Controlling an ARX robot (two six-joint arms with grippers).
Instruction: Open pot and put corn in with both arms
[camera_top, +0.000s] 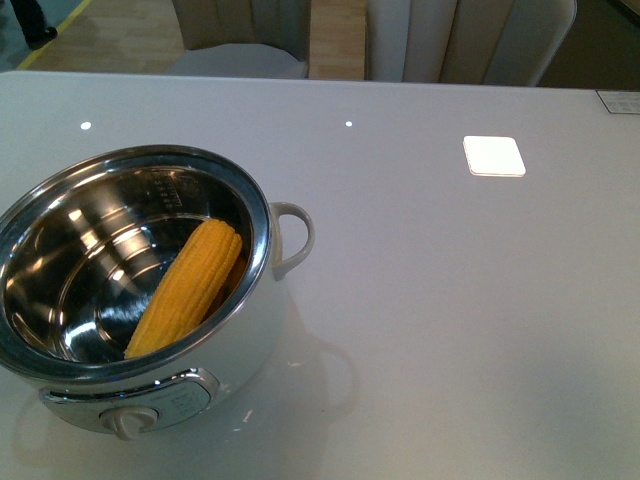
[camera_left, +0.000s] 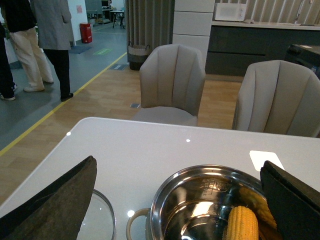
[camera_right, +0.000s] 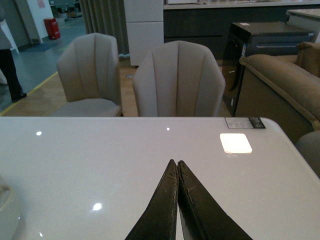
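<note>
Black pads of the left claw (camera_left: 175, 200) stand spread wide and hold nothing; the pot (camera_left: 210, 200) sits right between and just beyond them, open, with the corn (camera_left: 242, 225) already inside. The right claw (camera_right: 177, 200) has its two pads pressed together, empty, over bare worktop (camera_right: 100, 160), and from it the pot lies well off toward the left arm's side, only a sliver of white showing at the edge of its view. So the left arm is much the nearer to the pot.

In the front view the corn (camera_top: 188, 285) leans on the pot's steel wall, its long axis slanting from the knob side up toward the loop handle (camera_top: 292, 238). A glass lid (camera_left: 102, 220) lies flat on the worktop just beside the left claw.

Count: one pot, one corn, one lid, two claws. The task looks finished; I judge only a pull-back remains.
</note>
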